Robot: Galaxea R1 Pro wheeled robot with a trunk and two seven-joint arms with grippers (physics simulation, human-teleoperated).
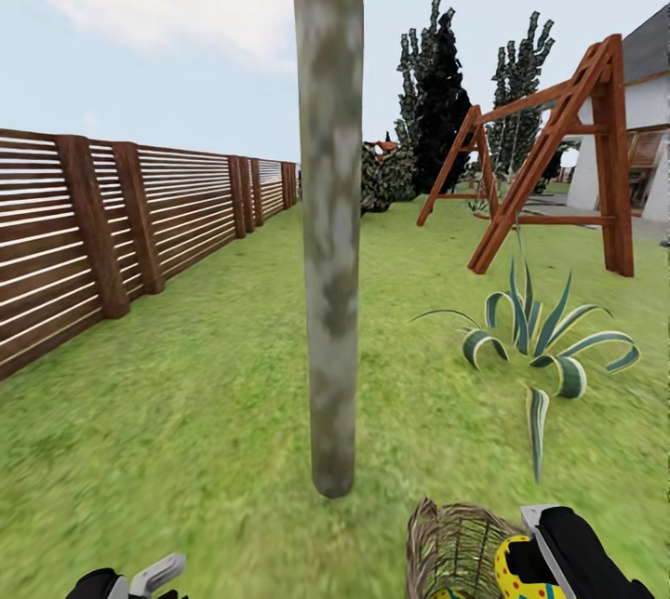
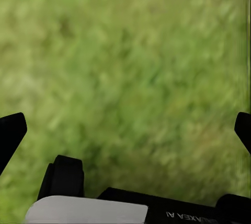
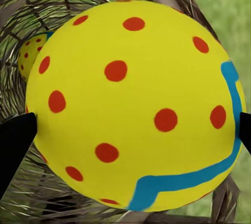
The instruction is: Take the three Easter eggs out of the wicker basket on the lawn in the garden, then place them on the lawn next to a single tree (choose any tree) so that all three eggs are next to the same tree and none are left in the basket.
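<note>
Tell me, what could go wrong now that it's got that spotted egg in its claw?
The right gripper pinches the round egg only at its two sides, so it might slip out and roll across the grass. The egg hangs right by the basket, so it could knock the rim on the way to the tree. Another egg remains inside the basket and could be forgotten.

Bright, even daylight fills the garden under a pale sky (image 1: 186, 69), with no hard shadows or glare anywhere. The grass (image 1: 186, 450) smears into soft blur toward six o'clock in the head view, and is mushy and unfocused in the left wrist view. The egg (image 3: 133, 104) looks flat-lit and crisp.
</note>
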